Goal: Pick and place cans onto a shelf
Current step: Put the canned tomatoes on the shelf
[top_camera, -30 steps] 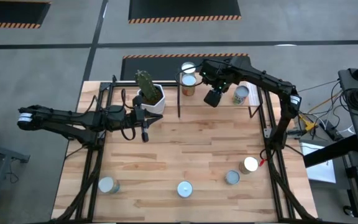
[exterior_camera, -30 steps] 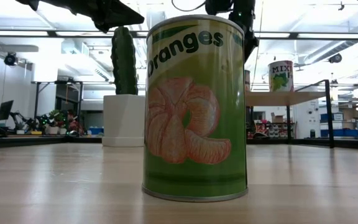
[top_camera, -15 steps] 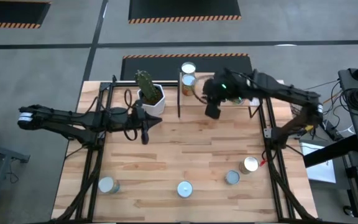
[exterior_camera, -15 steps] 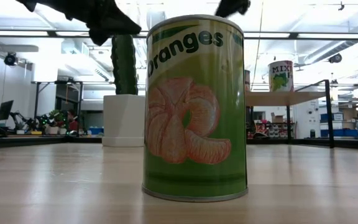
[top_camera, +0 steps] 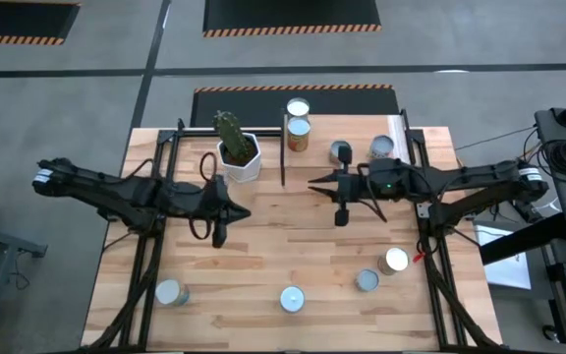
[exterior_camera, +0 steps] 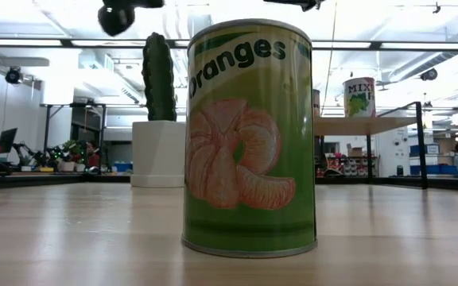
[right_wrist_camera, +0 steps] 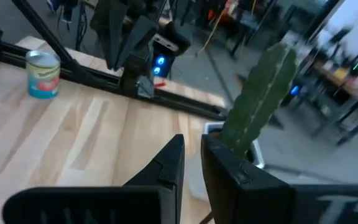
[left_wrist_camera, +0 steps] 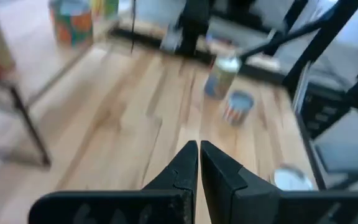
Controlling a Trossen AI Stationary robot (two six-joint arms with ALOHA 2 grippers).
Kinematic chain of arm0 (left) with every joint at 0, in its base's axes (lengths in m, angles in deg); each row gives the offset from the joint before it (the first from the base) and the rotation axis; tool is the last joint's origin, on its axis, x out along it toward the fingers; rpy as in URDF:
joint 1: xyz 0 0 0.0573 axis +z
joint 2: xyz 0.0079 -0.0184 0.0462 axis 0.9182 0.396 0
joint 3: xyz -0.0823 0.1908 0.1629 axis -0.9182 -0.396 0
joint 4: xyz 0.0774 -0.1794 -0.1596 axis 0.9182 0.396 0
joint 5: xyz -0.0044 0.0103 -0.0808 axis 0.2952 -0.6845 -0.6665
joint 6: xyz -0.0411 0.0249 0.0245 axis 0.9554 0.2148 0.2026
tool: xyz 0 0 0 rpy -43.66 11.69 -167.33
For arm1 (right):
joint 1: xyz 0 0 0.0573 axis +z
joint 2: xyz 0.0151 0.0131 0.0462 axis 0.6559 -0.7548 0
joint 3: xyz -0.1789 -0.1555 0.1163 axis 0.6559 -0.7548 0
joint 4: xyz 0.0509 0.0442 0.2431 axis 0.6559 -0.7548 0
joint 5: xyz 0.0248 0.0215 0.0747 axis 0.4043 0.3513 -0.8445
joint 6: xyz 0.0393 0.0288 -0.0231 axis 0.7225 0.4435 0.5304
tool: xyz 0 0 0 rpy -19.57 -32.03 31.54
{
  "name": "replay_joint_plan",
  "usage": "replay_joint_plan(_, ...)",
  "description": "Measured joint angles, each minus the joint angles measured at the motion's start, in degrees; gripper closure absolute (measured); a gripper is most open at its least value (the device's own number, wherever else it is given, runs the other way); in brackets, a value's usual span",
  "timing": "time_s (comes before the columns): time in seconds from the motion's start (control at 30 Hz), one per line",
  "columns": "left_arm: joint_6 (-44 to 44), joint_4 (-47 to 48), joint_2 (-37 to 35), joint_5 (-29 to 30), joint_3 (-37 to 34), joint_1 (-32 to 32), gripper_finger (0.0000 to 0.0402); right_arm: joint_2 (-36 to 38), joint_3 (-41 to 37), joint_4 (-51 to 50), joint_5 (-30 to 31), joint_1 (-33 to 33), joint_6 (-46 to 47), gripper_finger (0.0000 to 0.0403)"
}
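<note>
Moved: right gripper (top_camera: pixel 341 218) has left the shelf (top_camera: pixel 357 126), fingers nearly together, empty.
Left gripper (top_camera: pixel 216 236): pressed together, moving.
Cans (top_camera: pixel 378 270): ahead of the left claw; spread fingers first, descend squarely.

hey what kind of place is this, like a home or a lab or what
Most likely a robotics lab or workshop, not a home. The wooden table stands on a grey floor with hazard-striped mats, and the low view shows open ceiling strip lights and equipment-covered benches behind.
</note>
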Motion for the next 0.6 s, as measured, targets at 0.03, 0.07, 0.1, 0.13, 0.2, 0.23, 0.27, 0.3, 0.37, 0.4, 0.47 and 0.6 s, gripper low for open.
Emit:
replay_joint_plan(0.03,2.39,5.51,0.39,-0.03,2.21,-0.14,0.04,0.54,-1.11,1.02,0.09,-0.02,-0.89,0.036)
replay_joint_plan(0.07,5.62,11.73,0.95,-0.06,4.54,-0.23,0.04,1.09,-1.95,1.74,0.09,-0.02,-1.47,0.036)
replay_joint_plan(0.1,9.44,17.83,1.71,-0.21,6.86,-0.22,0.04,1.62,-2.68,2.09,0.08,-0.02,-1.62,0.036)
replay_joint_plan(0.13,13.25,23.77,2.62,-0.49,9.07,-0.22,0.04,2.0,-3.36,2.37,0.07,-0.02,-1.65,0.036)
replay_joint_plan(0.2,20.48,34.13,4.59,-1.17,12.73,-0.22,0.04,2.66,-4.23,3.49,0.01,-0.02,-2.25,0.036)
replay_joint_plan(0.23,24.32,38.71,5.71,-1.39,14.1,-0.22,0.04,2.85,-4.34,3.47,-0.03,-0.02,-3.08,0.036)
replay_joint_plan(0.27,28.05,42.14,6.79,-1.98,15.14,-0.21,0.04,2.88,-4.34,3.68,-0.03,-0.02,-3.53,0.036)
replay_joint_plan(0.3,31.17,44.8,7.87,-3.46,15.84,-0.16,0.04,2.88,-4.26,3.92,-0.04,-0.02,-4.02,0.036)
replay_joint_plan(0.37,36.73,47.43,9.65,-7.42,16.38,-0.59,0.04,2.89,-3.87,3.23,-0.01,-0.04,-4.43,0.036)
replay_joint_plan(0.4,39.93,47.48,10.25,-9.25,16.33,-1.4,0.04,2.91,-3.61,2.25,-0.01,-0.04,-4.17,0.036)
replay_joint_plan(0.47,46.21,46.71,11.05,-12.19,15.68,-3.49,0.0398,3.08,-3.4,-0.26,-0.01,-0.04,-3.67,0.036)
replay_joint_plan(0.6,59.67,46.65,11.54,-13.11,13.86,-9.44,0.038,3.48,-3.42,-2.86,0.01,-0.04,-3.6,0.036)
